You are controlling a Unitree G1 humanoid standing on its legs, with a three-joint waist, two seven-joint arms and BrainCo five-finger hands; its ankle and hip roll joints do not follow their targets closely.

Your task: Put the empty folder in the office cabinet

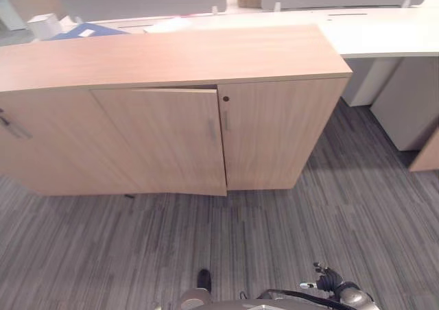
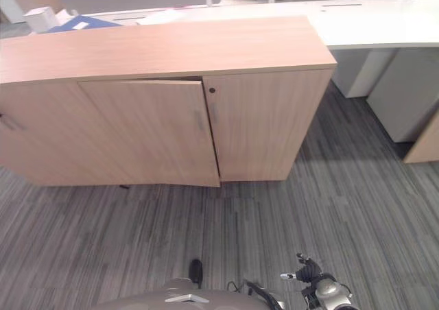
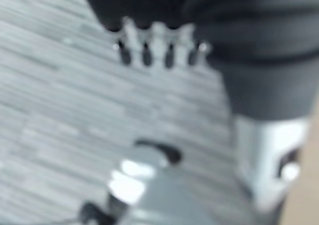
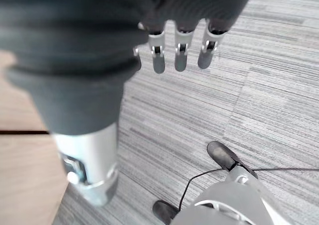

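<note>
Since neither hand holds anything, the main risk is judged to be the pickup itself: the blue folder (image 1: 86, 30) is seen flat on the white desk (image 1: 384, 36) behind the far left end of the office cabinet (image 1: 171, 56), well apart from both hands, so a reach across the cabinet top would be needed and the folder could be pushed further away or dropped behind the cabinet. Whether it is empty cannot be told. A white box (image 1: 44, 23) just beside the folder could be knocked during that reach. The middle door (image 1: 161, 142) is only slightly ajar, so it is judged that it must be pulled wider first; otherwise the folder could be jammed against its edge, or the door could be bumped closed. Left hand (image 3: 158, 38) is seen with fingers straight and relaxed, nothing held, hanging over the carpet. Right hand (image 4: 182, 53) is likewise loose and empty, low at the robot's right side. Counted, left to right: 1 white box, 1 folder, 1 cabinet with 3 door fronts (1 ajar, 2 closed), 3 door handles, 1 round lock (image 1: 226, 99) on the right door, 1 desk, 2 hands.
</note>
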